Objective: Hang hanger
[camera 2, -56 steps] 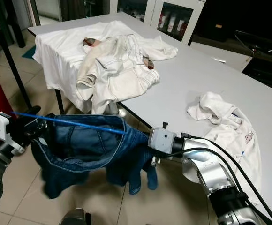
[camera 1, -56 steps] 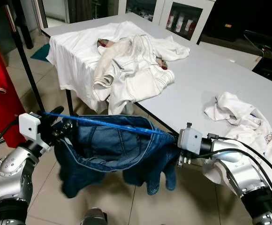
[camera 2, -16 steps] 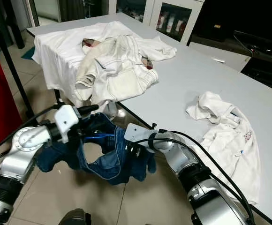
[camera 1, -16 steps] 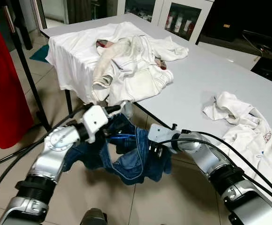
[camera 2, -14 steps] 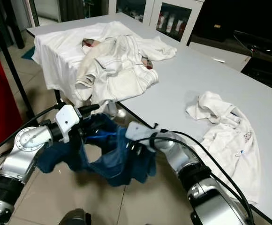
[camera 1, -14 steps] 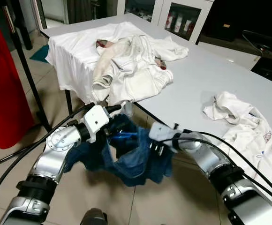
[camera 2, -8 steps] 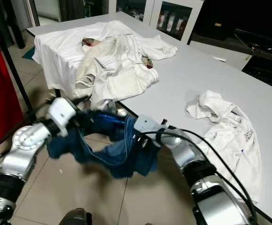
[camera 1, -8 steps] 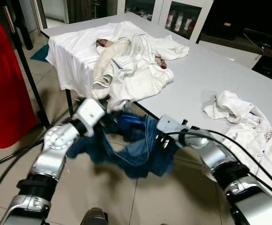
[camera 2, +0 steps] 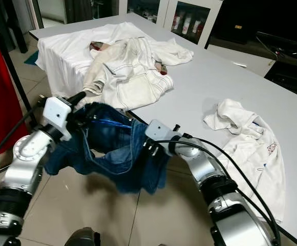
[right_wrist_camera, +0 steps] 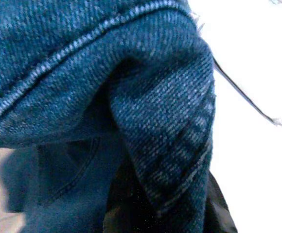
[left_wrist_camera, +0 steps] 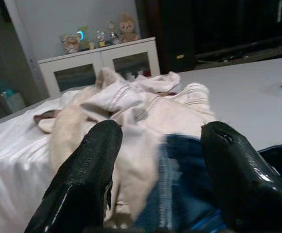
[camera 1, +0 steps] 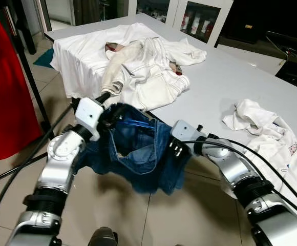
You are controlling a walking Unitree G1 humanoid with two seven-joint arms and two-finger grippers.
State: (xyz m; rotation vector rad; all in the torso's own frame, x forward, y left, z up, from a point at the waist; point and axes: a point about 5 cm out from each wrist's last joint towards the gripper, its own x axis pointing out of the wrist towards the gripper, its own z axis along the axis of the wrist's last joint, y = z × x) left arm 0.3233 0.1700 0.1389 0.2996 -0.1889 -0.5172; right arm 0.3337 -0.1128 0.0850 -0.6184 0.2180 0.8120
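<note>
Now blue hanger (camera 1: 135, 123) with jeans (camera 1: 138, 156) stretches between both grippers, red garment (camera 1: 5, 87) off past left gripper (camera 1: 109, 114). Left gripper fingers look spread; right gripper (camera 1: 165, 148) buried in denim, grip unclear.

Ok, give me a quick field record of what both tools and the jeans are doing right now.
left tool: at one end of the jeans' waistband, fingers apart
right tool: buried in denim at the other end
blue jeans: slung between both arms, off the floor, beside the table edge
blue hanger: inside the waistband
grey table: white clothes pile
red garment: hanging to the robot's left
</note>
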